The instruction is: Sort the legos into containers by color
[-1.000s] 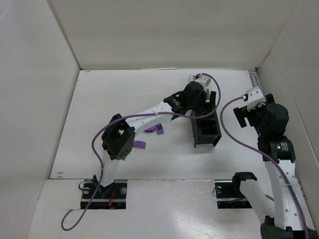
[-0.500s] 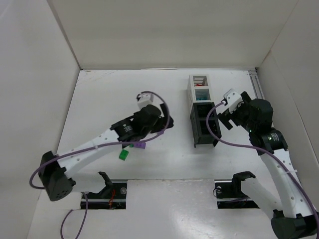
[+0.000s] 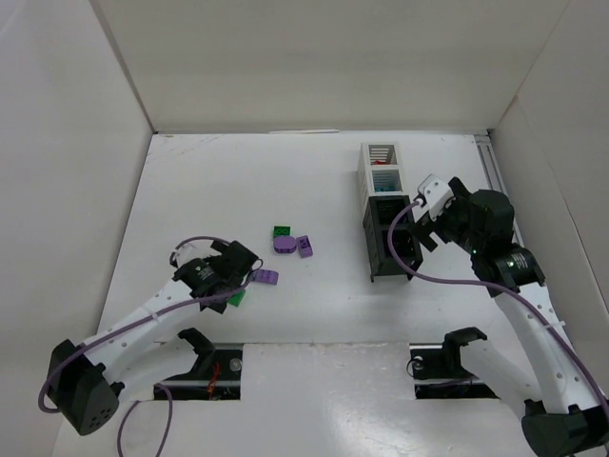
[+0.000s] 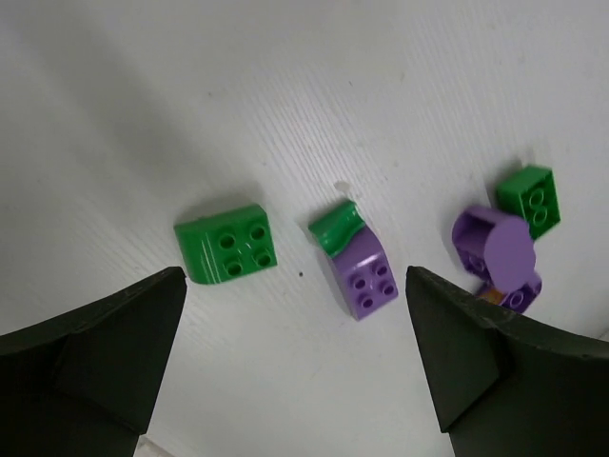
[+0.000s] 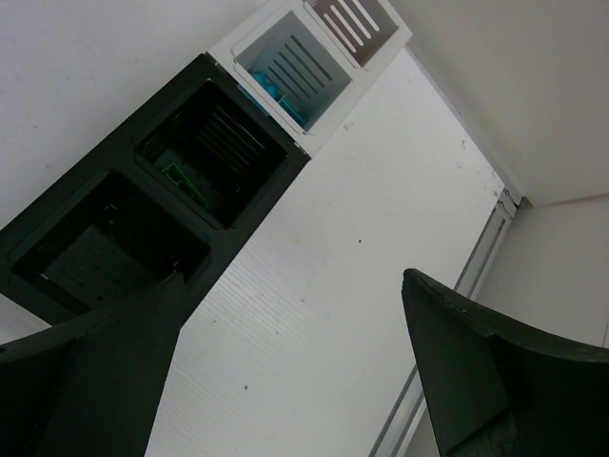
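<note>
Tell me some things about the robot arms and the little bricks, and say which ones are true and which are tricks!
1. The left gripper is open and holds nothing. True.
2. Every small plastic brick is in a bin. False: a square green brick and a purple brick lie on the white table.
3. The row has two white slatted bins and two black slatted bins. True.
4. The right gripper squeezes a red brick. False: it is open and empty.
5. A green piece lies in a black bin. True.
</note>
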Robot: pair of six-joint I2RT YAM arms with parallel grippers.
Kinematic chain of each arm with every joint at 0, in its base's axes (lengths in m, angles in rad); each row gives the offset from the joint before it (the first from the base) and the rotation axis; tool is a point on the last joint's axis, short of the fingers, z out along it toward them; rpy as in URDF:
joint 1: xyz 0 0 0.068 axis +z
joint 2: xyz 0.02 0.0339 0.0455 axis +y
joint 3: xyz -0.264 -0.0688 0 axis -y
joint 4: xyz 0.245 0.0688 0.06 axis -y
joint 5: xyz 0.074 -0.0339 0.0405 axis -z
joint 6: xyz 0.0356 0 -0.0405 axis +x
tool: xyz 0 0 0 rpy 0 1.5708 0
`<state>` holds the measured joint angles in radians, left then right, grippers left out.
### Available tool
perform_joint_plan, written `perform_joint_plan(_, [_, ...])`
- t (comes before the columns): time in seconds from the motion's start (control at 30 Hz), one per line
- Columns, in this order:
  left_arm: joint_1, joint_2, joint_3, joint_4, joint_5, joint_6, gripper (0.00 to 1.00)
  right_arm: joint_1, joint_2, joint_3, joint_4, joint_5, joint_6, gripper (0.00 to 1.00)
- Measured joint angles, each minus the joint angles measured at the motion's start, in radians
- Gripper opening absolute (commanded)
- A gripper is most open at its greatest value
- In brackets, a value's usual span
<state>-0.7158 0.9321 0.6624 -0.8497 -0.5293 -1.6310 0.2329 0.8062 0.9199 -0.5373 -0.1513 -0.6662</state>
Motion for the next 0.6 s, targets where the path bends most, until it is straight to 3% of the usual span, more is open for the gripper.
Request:
perform_joint_plan(0.1, [0.087,-0.048,-0.054,0.021,0.003,-0.014,0.98,0.003,0.017,0.000,0.002,-0.012,0.000,1.00])
perform_joint_plan(0.17, [0.140,-0.060,-0.097,0.061,0.024,0.006,0.91,0.003,0.026,-0.001,0.003,-0.015,0.000,1.00])
perform_joint_plan(0.3, [0.243,-0.013,-0.135,0.098,0.060,0.063,0.88,0.004,0.026,-0.001,0.004,-0.014,0.000,1.00])
perform_joint_plan(0.4, [0.253,0.042,-0.134,0.134,0.090,0.103,0.87,0.004,0.027,-0.001,0.004,-0.013,0.000,1.00])
perform_joint_plan(0.6, [0.260,0.161,-0.122,0.193,0.154,0.172,0.66,0.004,0.027,-0.001,0.004,0.005,0.000,1.00])
